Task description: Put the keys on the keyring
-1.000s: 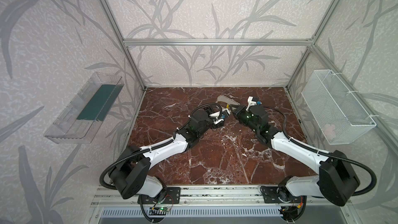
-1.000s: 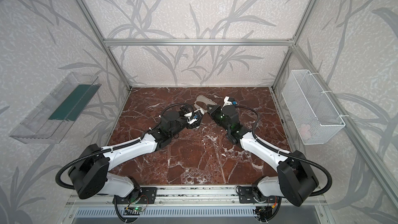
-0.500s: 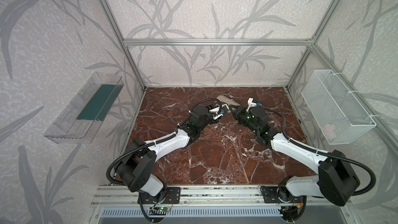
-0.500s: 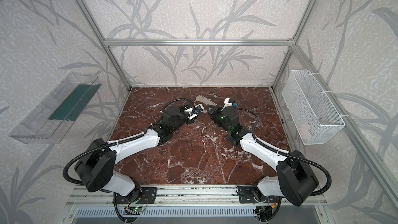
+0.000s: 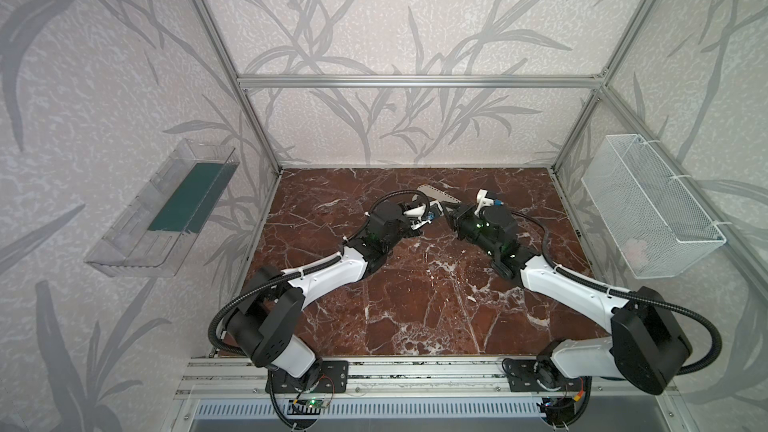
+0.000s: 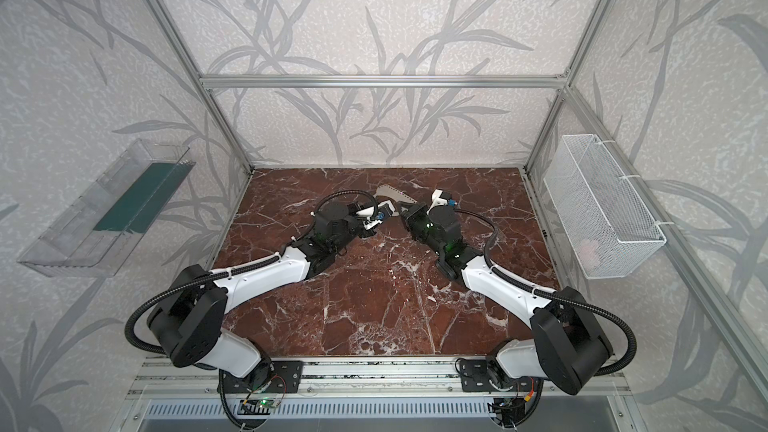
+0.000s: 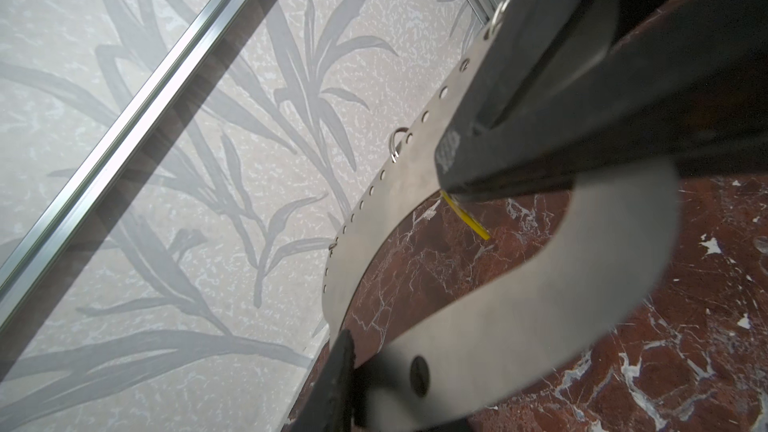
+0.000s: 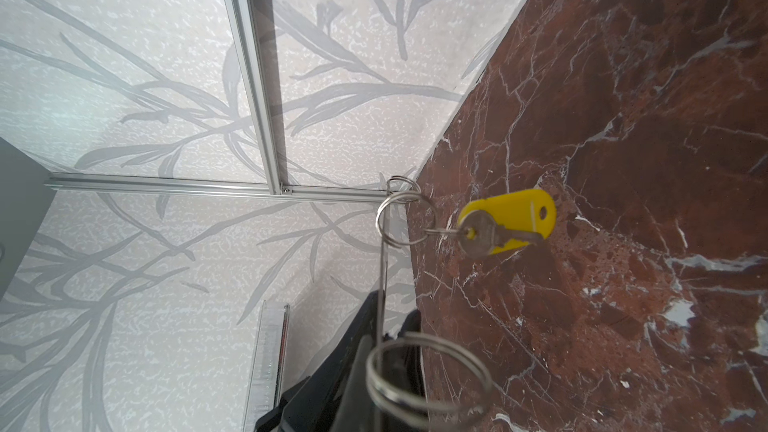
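Note:
The keyring, a flat beige oval piece [image 7: 602,276] with a big cutout and rim holes, is held up above the back of the marble table [image 5: 415,305] in both top views [image 5: 436,193] [image 6: 392,193]. My right gripper [image 8: 386,326] is shut on its rim; there the piece shows edge-on as a thin line. The keys' small ring straddles that edge, carrying a yellow tag [image 8: 519,211] and a small silver key [image 8: 482,234]. My left gripper [image 7: 370,367] is at the piece's other end. One black finger [image 7: 343,351] lies beside the rim and the other finger is hidden.
Further silver rings hang on the piece's rim [image 7: 397,145] [image 8: 428,376]. A clear plastic tray [image 5: 166,209] hangs on the left wall and a white wire basket [image 5: 648,205] on the right wall. The back wall stands close behind both grippers.
My left arm has reached further back to the beige piece and its jaws have narrowed. The right arm has stayed put, gripping the piece.

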